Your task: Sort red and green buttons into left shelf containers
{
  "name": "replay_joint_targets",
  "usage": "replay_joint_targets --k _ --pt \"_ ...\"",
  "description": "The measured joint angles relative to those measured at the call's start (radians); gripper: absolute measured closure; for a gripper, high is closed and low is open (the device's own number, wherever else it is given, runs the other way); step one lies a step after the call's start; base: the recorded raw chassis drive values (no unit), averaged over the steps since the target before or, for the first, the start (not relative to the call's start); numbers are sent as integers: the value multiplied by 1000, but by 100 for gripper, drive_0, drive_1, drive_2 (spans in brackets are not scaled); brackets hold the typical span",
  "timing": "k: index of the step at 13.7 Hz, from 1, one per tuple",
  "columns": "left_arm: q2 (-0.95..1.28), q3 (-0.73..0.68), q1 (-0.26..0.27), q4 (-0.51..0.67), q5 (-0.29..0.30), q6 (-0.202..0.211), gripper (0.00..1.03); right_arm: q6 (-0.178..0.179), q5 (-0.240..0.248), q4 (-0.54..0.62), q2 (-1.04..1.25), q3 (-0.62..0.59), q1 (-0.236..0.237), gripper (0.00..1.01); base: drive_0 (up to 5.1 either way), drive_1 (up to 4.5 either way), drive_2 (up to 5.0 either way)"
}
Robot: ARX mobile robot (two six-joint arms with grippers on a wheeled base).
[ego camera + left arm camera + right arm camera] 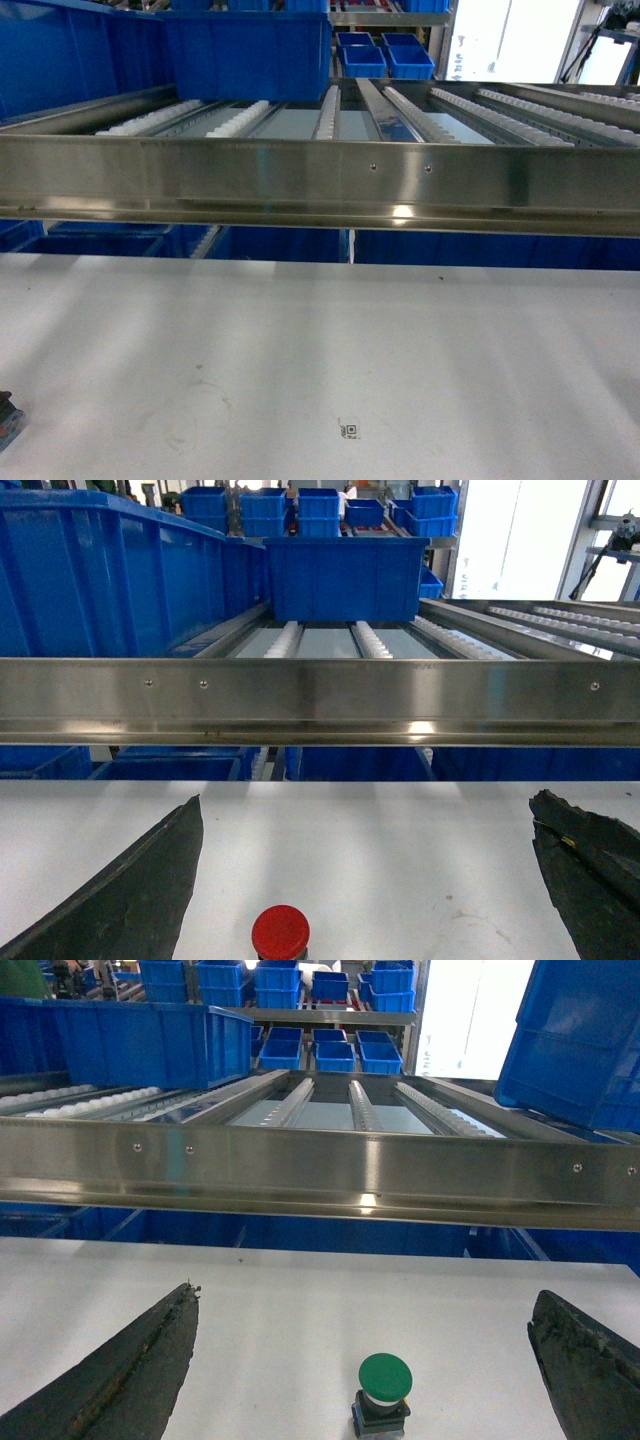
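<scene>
Left gripper: jaws spread, red button centred below; descend straight.
Right gripper: agape, green button probably slightly right; recentre first.

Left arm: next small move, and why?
Probably ease the left gripper forward and down over the red button, then close. Its jaws are wide open and the button stands upright on the white table between them, near the frame's bottom edge, not yet gripped.

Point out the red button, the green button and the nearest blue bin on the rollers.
red button (pixel 280 931), left wrist view, on its domed cap.
green button (pixel 385 1375), right wrist view, on its cap.
blue bin (pixel 343 578), left wrist view, on its front wall.
</scene>
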Motion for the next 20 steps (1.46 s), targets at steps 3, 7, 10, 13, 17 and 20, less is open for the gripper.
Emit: replay_joint_targets --k 3,7,10,13,17,20 --pt "0 0 0 0 0 0 5 0 0 0 0 0 0 3 0 0 0" --pt "0 0 0 0 0 0 5 0 0 0 0 0 0 3 0 0 0" --pt "0 0 0 0 0 0 5 0 0 0 0 0 0 3 0 0 0" --pt "0 0 0 0 0 0 5 0 0 0 0 0 0 3 0 0 0" --pt "35 0 44 71 58 -1 5 2 22 36 20 0 6 3 0 0 0" --pt "231 0 52 258 90 -2 5 -5 69 206 197 0 53 3 0 0 0"
